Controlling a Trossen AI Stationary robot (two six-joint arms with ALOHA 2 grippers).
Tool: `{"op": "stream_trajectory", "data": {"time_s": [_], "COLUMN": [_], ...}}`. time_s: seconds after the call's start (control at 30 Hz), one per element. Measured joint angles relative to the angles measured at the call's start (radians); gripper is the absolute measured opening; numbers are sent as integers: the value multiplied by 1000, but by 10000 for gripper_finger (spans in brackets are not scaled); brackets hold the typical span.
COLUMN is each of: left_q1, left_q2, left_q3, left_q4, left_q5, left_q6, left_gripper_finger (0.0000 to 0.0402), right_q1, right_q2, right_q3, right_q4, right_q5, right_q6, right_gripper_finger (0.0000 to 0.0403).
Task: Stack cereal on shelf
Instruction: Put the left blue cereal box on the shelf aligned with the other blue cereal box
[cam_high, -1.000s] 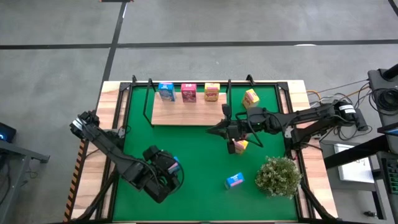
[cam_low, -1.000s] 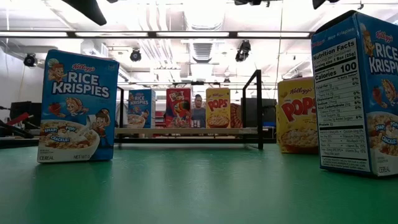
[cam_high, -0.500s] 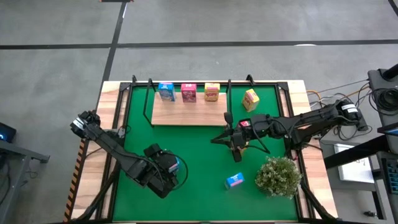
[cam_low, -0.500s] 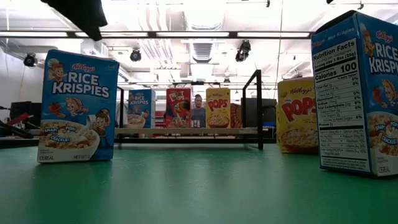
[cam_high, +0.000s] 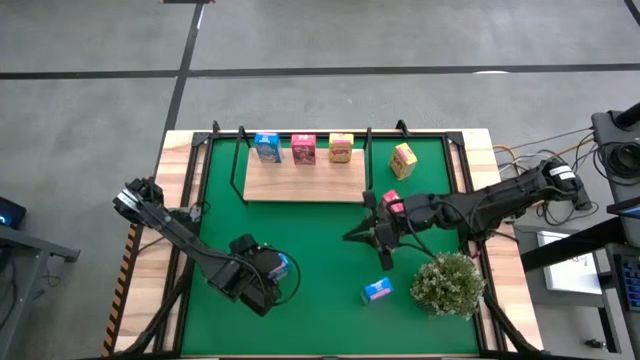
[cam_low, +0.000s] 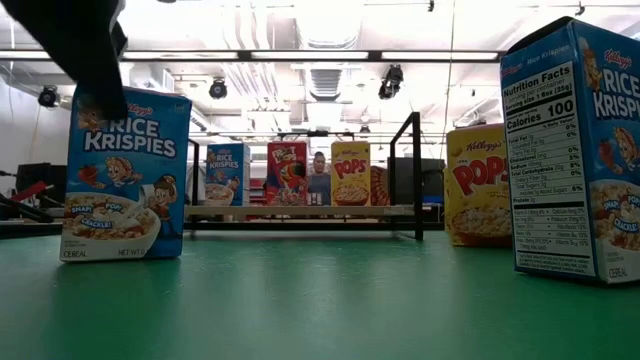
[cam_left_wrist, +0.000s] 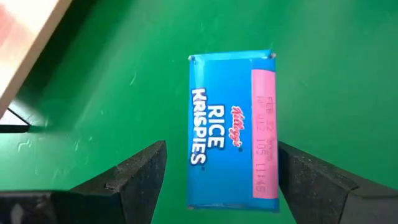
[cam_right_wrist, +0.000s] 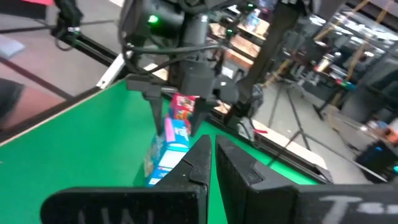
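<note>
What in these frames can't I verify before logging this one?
- High view: anything lying under the right gripper is covered by that arm.
- Low view: the blue carton at the right is cut off by the picture's edge.
- Low view: a dark arm part hides a corner of the Rice Krispies carton; it is the left arm.
- High view: print on the shelf cartons is too small.
</note>
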Motion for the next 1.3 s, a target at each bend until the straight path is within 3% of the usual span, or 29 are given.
{"op": "stream_trajectory", "data": {"time_s": [0.37, 0.73, 1.0, 1.17, 1.3], "left_q1": [0, 1, 65, 183, 312], "left_q2": [0, 0, -38, -155, -296], "left_q3": [-33, 58, 129, 70, -21], "left_q4": [34, 3, -68, -58, 54], "left_q5": [6, 5, -53, -106, -110], "left_q6": [25, 185, 497, 768, 979], "left_gripper_finger": [217, 166, 164, 164, 164], "right_q1": [29, 29, 28, 28, 28], "right_q2": [0, 0, 0, 9, 8], "right_q3": [0, 0, 0, 0, 0], "right_q4": [0, -1, -10, -26, -23], "right_q5": [26, 27, 26, 24, 24], "right_q6": [-1, 3, 19, 29, 43], "right_gripper_finger": [13, 13, 13, 13, 13]}}
